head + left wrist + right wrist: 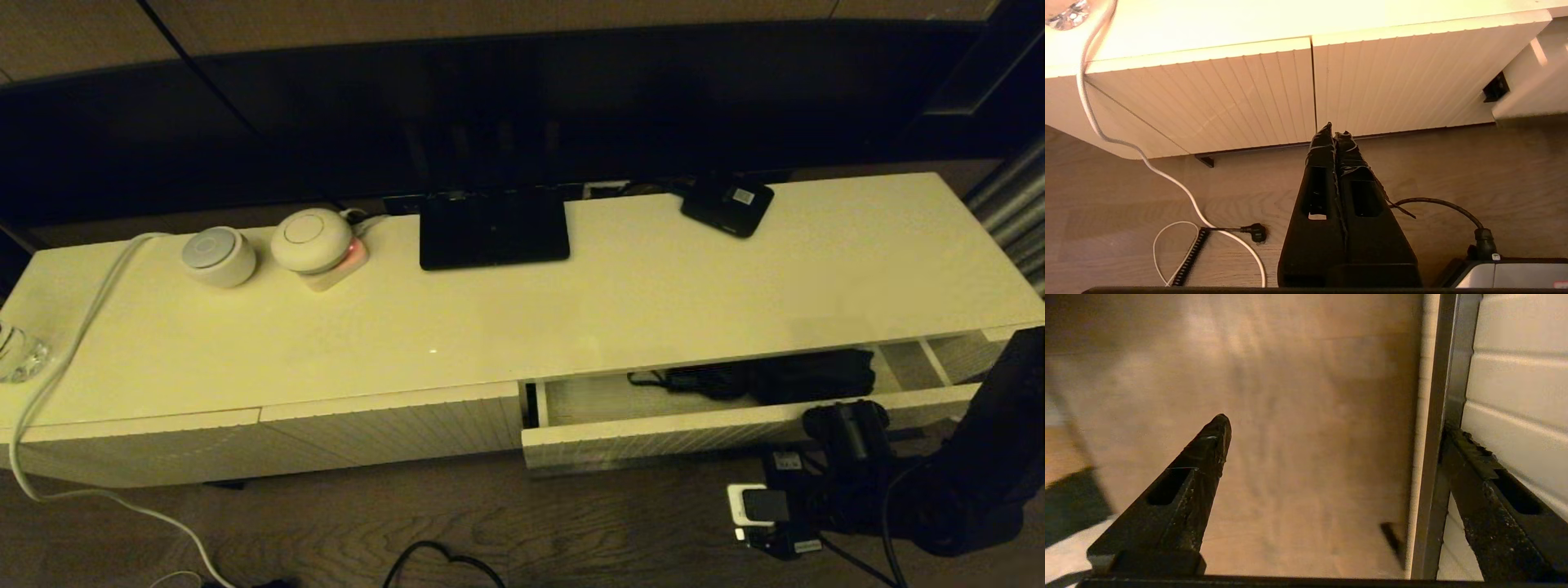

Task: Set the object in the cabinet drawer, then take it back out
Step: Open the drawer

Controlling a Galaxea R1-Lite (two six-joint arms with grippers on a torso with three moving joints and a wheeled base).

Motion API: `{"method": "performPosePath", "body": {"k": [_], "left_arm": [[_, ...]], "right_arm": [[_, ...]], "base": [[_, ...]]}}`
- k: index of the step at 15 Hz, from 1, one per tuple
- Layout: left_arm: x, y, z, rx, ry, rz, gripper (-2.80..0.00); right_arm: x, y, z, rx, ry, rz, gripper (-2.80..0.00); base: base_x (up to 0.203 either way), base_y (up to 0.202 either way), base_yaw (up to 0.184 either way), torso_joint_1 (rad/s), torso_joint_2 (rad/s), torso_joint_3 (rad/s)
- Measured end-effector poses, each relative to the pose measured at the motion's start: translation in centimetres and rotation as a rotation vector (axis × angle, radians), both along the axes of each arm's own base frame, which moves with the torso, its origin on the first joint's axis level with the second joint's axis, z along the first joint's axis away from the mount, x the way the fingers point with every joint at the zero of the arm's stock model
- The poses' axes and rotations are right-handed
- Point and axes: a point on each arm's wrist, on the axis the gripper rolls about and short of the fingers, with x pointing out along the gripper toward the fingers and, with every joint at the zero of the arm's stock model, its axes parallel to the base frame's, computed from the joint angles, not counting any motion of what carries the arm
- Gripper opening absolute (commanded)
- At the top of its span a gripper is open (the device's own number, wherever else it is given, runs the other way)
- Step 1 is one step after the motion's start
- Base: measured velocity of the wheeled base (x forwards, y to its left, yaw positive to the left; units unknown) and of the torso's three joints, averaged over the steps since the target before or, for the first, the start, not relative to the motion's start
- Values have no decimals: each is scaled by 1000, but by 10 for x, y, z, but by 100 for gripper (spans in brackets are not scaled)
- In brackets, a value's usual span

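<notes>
Lying in drawer: the black folding umbrella (784,376) rests lengthwise inside the cabinet drawer (735,437), toward its right half, thin wrist loop trailing left on the pale floor.
Umbrella look: bunched black fabric, dark against the cream interior; handle detail too dim to make out.
Drawer edges: pulled partly out from under the cabinet top (571,310); the top overhangs the rear of the opening, so only a narrow strip above the umbrella is uncovered. Bare drawer floor lies left of the loop.
Right gripper (1331,433): fingers spread wide, holding nothing; one finger (1478,465) sits against the ribbed front at the dark slot handle, the other (1208,441) hangs over the wooden floor.
Left gripper (1334,132): fingers pressed together, empty, low over the floor before the closed ribbed fronts (1249,98).
Head view only: the umbrella, a small black box (727,204) and two round white devices (261,245) on top.
Left wrist and head views: a white cable (1126,147) looping across the floor.
</notes>
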Motion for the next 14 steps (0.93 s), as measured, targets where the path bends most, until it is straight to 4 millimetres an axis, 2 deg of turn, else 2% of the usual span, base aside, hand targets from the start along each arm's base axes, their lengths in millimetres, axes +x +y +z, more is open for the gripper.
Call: {"method": "performPosePath", "body": {"k": [4, 6, 14], "left_arm": [[0, 0, 0, 0, 0, 0, -280], [0, 0, 0, 0, 0, 0, -280], [0, 0, 0, 0, 0, 0, -280]], "right_arm": [[-24, -1, -6, 10, 18, 15, 0], [-33, -2, -3, 12, 25, 17, 0], [-67, -7, 42, 86, -96, 50, 0]], "base": [[0, 0, 0, 0, 0, 0], [0, 0, 0, 0, 0, 0], [0, 0, 0, 0, 0, 0]]}}
